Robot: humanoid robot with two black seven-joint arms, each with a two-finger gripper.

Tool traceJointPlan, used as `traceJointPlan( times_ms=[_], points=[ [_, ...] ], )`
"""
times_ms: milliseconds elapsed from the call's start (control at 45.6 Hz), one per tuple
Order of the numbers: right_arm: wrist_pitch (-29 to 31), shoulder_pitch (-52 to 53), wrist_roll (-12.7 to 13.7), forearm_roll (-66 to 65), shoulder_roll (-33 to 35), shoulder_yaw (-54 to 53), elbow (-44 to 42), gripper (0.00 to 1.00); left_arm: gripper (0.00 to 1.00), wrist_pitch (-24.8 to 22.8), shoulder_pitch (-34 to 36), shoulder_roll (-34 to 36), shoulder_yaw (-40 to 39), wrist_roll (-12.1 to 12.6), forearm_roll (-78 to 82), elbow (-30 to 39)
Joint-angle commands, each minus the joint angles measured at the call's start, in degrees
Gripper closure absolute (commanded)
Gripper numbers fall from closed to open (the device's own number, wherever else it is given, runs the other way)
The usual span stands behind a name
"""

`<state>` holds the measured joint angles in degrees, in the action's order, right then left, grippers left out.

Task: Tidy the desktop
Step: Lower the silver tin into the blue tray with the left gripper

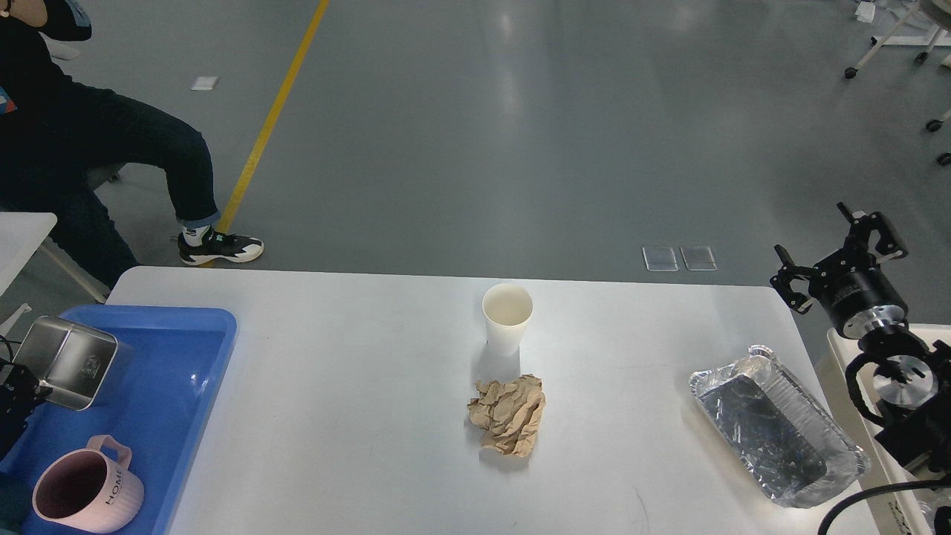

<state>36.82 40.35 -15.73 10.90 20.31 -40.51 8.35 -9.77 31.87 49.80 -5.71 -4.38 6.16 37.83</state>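
The white desktop (356, 446) carries a white paper cup (507, 318), a crumpled brown paper ball (507, 413) just in front of it, and an empty foil tray (776, 435) at the right. My left gripper (16, 392) at the left edge is shut on a steel rectangular container (67, 362) and holds it low over the blue tray (178, 319). A pink mug (85, 490) stands in that tray's near end. My right gripper (832, 258) is open and empty, raised beyond the desktop's far right corner.
A cream bin (839, 349) stands off the desktop's right edge, under my right arm. A seated person (111, 148) is beyond the far left corner. Grey floor with a yellow line (275, 111) lies behind the table.
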Motion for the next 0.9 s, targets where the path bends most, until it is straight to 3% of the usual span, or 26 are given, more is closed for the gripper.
traceJointPlan(
  times_ms=[0, 153, 416, 767, 877],
  points=[
    [0.01, -0.01, 0.0, 0.0, 0.0, 0.0, 0.0, 0.0, 1.0, 0.1, 0.47, -0.23, 0.09, 0.77, -0.01, -0.91],
    [0.01, -0.01, 0.0, 0.0, 0.0, 0.0, 0.0, 0.0, 1.0, 0.19, 0.82, -2.16, 0.09, 2.71, -0.01, -1.96],
    [0.01, -0.01, -0.09, 0.0, 0.0, 0.0, 0.0, 0.0, 1.0, 0.1, 0.91, -4.18, 0.0, 3.5, 0.25, -3.9],
    [0.01, -0.01, 0.0, 0.0, 0.09, 0.0, 0.0, 0.0, 1.0, -0.25, 1.26, -8.58, 0.35, 2.97, 0.95, -7.33],
    [-0.08, -0.01, 0.0, 0.09, 0.17, 0.0, -0.09, 0.0, 0.88, -0.78, 1.35, -8.49, 0.26, 2.71, 1.04, -7.33]
  ],
)
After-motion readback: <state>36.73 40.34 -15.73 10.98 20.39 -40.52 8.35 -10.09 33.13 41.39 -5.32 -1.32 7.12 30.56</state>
